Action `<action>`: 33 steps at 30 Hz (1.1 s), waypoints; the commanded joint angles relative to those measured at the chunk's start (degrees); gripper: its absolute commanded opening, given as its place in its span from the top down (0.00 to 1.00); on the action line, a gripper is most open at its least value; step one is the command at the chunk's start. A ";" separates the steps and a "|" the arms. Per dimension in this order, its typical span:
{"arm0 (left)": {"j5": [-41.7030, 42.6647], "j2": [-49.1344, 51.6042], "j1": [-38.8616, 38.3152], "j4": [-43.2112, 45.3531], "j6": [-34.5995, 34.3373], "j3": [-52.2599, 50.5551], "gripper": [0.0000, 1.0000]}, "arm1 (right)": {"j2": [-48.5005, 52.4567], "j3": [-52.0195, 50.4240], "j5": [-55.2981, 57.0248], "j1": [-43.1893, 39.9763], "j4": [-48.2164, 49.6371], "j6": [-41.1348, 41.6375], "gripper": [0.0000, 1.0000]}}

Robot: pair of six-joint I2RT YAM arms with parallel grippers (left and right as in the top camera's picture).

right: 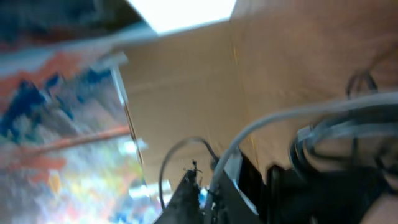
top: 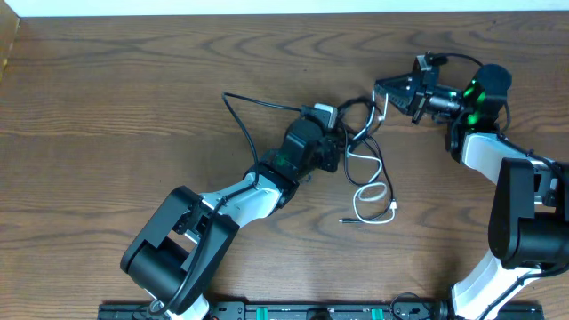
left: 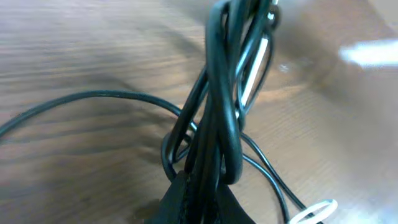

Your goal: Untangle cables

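Black cables [left: 217,118] in left claw [left: 199,186], white cable [left: 314,211] looped beside.

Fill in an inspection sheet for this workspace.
Surface: wooden table, bare brown grain.
Job's things: cables, black and white, tangled mid-table; white loops lie loose on the wood.
Clutter: nothing seen.
Grippers: left end effector shut on the black strands; right end effector shut, apparently on the cables too, its view blurred.
Cables: black lead arcs over the right arm's wrist.
Surroundings: white strip beyond the far edge; dark rail along the near edge.
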 commanded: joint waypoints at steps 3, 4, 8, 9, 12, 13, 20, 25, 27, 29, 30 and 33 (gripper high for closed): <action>13.05 0.17 0.07 -0.33 2.19 0.13 0.92 | -0.96 0.63 11.80 0.31 0.15 2.12 0.92; 14.62 0.17 0.09 -0.33 2.19 0.13 0.92 | -0.96 0.63 13.25 0.31 0.13 2.10 0.91; 21.94 0.17 0.07 -1.51 3.50 0.13 0.92 | -0.96 0.63 19.91 0.28 0.04 1.95 0.85; 23.91 0.17 0.07 -1.92 3.67 0.13 0.92 | -0.96 0.63 21.88 0.31 -0.35 1.77 0.81; 30.03 0.17 0.00 -1.55 3.65 0.13 0.92 | -0.94 0.63 26.95 1.03 -1.36 -4.98 0.68; 32.54 0.17 -0.15 -0.72 3.63 0.13 0.92 | -0.96 0.63 28.33 1.57 -2.29 -10.27 0.64; 38.45 0.17 0.07 5.09 0.59 0.13 0.92 | -0.96 0.63 28.92 4.24 -16.28 -45.46 0.01; 38.42 0.17 1.55 5.05 -3.89 0.13 0.92 | -4.00 0.63 32.70 0.90 -30.80 -55.87 0.01; 37.81 0.17 2.14 4.96 -3.96 0.13 0.92 | -7.39 0.63 38.56 -1.03 -40.39 -58.55 0.01; 35.08 0.17 2.36 3.89 -5.01 0.13 0.92 | -11.26 0.63 46.66 -2.54 -50.42 -59.78 0.01; 33.27 0.17 2.36 3.19 -5.73 0.13 0.92 | -13.03 0.63 50.97 -2.97 -54.93 -59.82 0.01; 28.76 0.17 2.34 0.24 -6.27 0.13 0.92 | -19.89 0.63 65.81 -3.50 -69.48 -61.72 0.01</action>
